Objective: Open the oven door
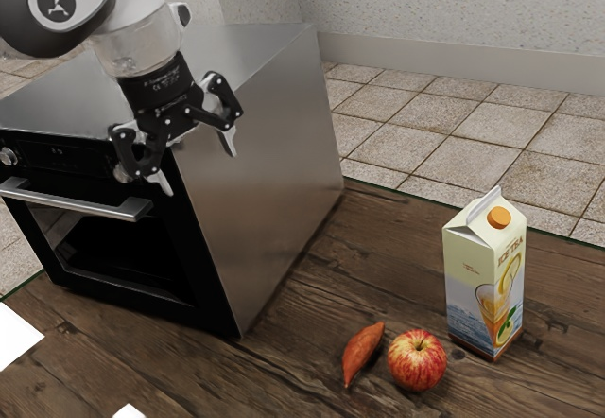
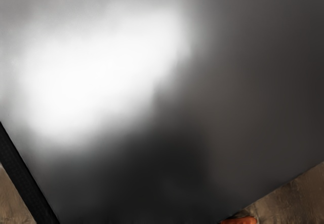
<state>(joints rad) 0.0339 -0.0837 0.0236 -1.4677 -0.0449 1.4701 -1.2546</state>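
jaws — spread wide, holding nothing | near oven side panel (image 1: 269,167) | oven door (image 1: 128,252) — closed

Table (image 1: 255,375) (wooden): oven (image 1: 260,182), carton (image 1: 473,290), sweet potato (image 1: 362,354), apple (image 1: 417,361)

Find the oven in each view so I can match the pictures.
Exterior view: the oven stands at the exterior view's left, partly behind the end effector.
Wrist view: its metal top lies between its black front edge and wood seen beyond the top.
Shared landmark: the wooden table.
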